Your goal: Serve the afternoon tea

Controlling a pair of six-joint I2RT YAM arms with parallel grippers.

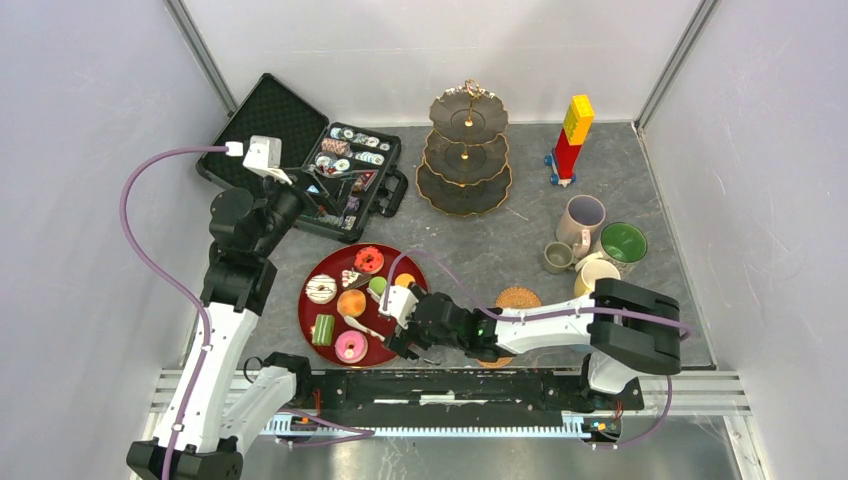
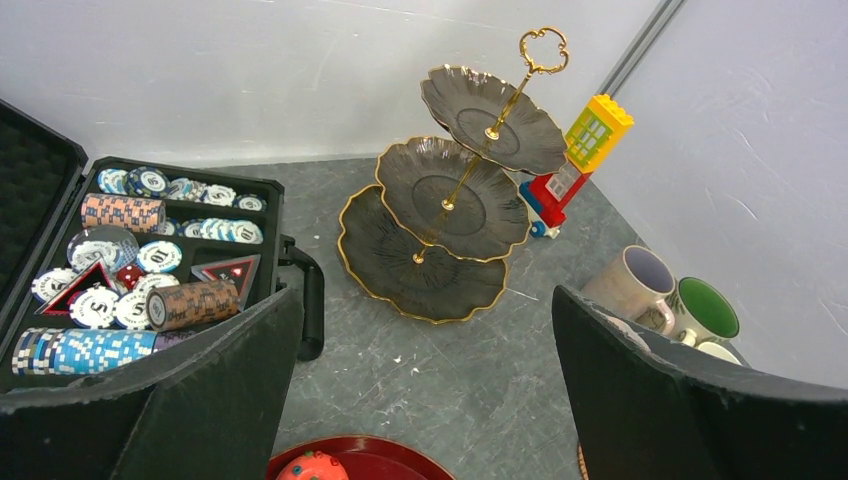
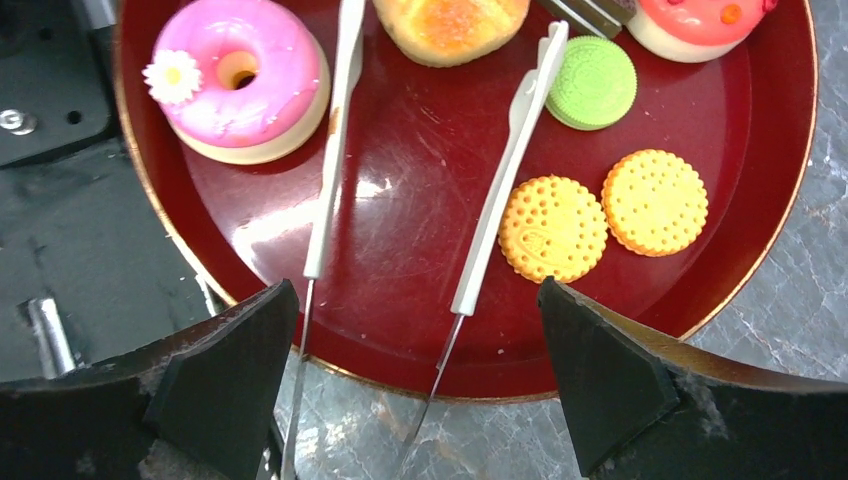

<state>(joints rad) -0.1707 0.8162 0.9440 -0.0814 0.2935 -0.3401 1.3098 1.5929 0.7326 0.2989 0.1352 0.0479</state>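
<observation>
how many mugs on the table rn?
4, clustered at the right side: lilac mug farthest back, green-lined mug right of it, small grey mug leftmost, yellow mug nearest the arms. No others visible.

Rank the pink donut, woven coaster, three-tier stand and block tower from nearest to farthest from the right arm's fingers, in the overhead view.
1. pink donut: on the red tray, just left of the right arm's fingers.
2. woven coaster: to their right, partly under the arm.
3. three-tier stand: at the back, centre.
4. block tower: back right, farthest.
</observation>
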